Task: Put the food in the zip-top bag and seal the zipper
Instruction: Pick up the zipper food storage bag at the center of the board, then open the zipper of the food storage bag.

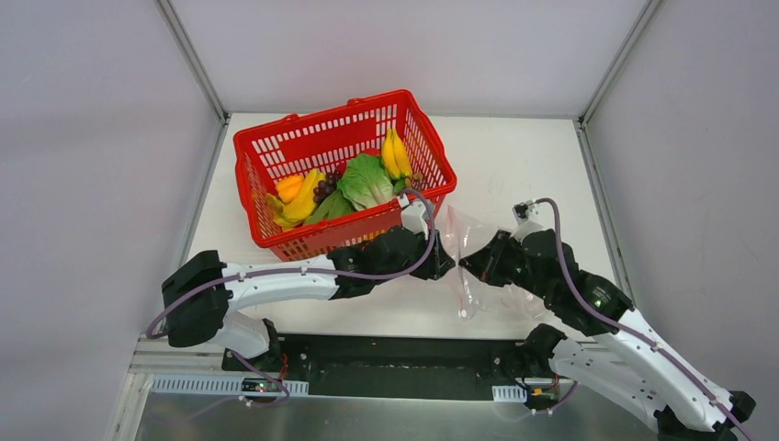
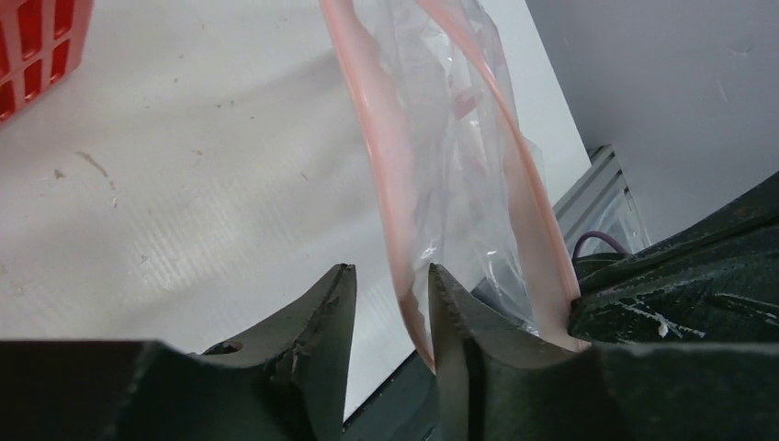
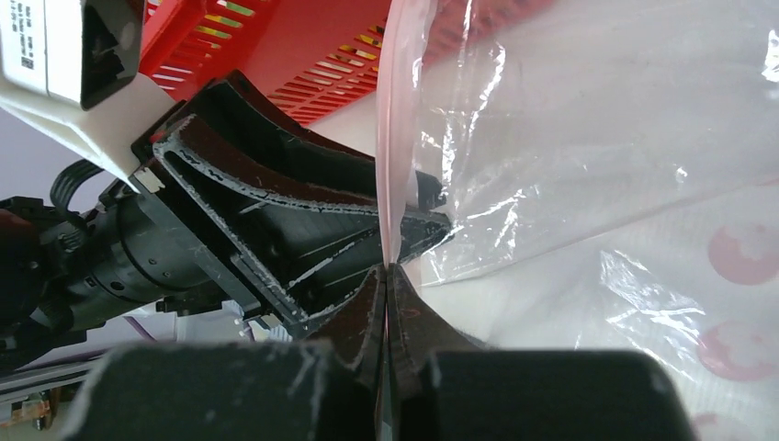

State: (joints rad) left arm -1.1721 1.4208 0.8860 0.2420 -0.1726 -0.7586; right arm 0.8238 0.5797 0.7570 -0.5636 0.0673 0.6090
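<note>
The food lies in a red mesh basket (image 1: 321, 124): green lettuce (image 1: 366, 179), yellow bananas (image 1: 396, 154), purple grapes (image 1: 326, 186) and an orange (image 1: 289, 186). The clear zip-top bag (image 1: 468, 280) hangs upright between both grippers in front of the basket, and nothing shows inside it. My right gripper (image 3: 386, 268) is shut on the pink zipper (image 3: 395, 138) at the bag's mouth. My left gripper (image 2: 390, 268) faces it with a gap between its jaws. One side of the zipper (image 2: 367, 129) runs down into that gap, close beside the right finger (image 2: 459, 312), unclamped.
The basket stands at the back left of the white table (image 1: 514, 165), its near wall right behind the left wrist. Grey walls close in the sides and back. The table's front edge and a metal rail (image 1: 230, 384) lie just below the bag.
</note>
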